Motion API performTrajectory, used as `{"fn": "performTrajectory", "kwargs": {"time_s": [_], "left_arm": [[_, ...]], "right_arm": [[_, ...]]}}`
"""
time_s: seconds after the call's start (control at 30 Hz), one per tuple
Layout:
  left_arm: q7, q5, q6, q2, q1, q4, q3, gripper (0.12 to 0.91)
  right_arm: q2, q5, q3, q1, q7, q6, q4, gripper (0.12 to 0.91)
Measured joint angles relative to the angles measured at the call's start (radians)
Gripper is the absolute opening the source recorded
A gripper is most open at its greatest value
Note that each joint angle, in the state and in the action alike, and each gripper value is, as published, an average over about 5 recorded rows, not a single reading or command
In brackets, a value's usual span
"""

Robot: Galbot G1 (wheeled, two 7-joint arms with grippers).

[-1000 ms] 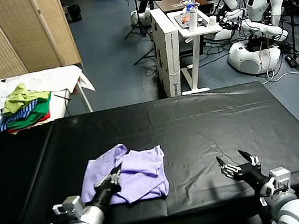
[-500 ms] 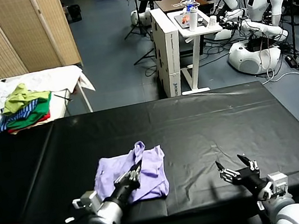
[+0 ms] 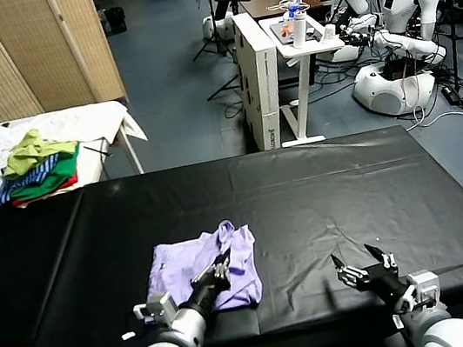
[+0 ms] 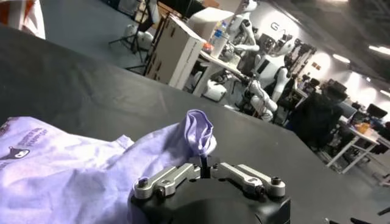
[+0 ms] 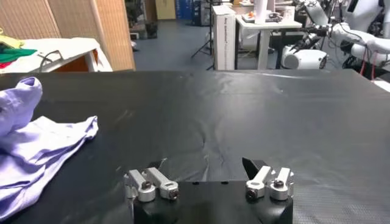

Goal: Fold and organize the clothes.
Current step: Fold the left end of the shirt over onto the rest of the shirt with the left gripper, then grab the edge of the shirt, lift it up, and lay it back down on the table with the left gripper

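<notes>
Black table (image 3: 322, 186), left gripper (image 3: 221, 264) pinching lavender T-shirt (image 3: 176, 270), seemingly lifted; right gripper (image 3: 361, 269) agape alongside.

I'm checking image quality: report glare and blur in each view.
Head view: soft ceiling-light sheen on the black table, shirt sharp. Left wrist view: shirt crisp, background robots hazy, ceiling lights streaked. Right wrist view: pale glare across the table, far room soft.

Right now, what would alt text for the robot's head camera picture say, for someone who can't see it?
The left gripper pinches a fold of a pale lavender T-shirt lying crumpled on a black table. The right gripper hovers open beside it, holding nothing.
</notes>
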Motion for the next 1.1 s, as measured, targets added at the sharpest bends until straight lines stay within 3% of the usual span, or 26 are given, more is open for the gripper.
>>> {"fn": "performTrajectory", "kwargs": {"time_s": [0.1,0.2,0.37,0.57,0.7,0.87,1.1], "left_arm": [[0.002,0.036,-0.003,-0.015,-0.002,0.013,0.011,0.187],[0.005,0.069,-0.005,-0.032,0.002,0.021,0.025,0.267],[-0.003,0.065,-0.003,-0.058,0.021,0.011,0.041,0.559],[-0.017,-0.039,0.018,-0.060,0.048,-0.076,0.031,0.863],[0.000,-0.035,-0.011,-0.021,0.037,-0.127,-0.015,0.903],[0.009,-0.001,-0.052,0.069,0.014,-0.124,-0.109,0.907],[0.020,0.039,-0.062,0.167,0.030,-0.099,-0.215,0.907]], "right_arm": [[-0.016,0.004,-0.013,0.013,0.000,-0.003,-0.003,0.907],[-0.035,0.021,-0.028,0.029,-0.001,-0.012,-0.005,0.907],[-0.071,0.055,-0.059,0.053,-0.023,-0.016,0.000,0.907],[-0.142,0.100,-0.110,0.091,-0.102,0.008,0.030,0.907],[-0.200,0.115,-0.174,0.149,-0.157,0.025,0.042,0.907],[-0.265,0.104,-0.309,0.281,-0.184,0.025,0.020,0.907],[-0.262,0.101,-0.583,0.564,-0.188,-0.003,-0.067,0.907]]}}
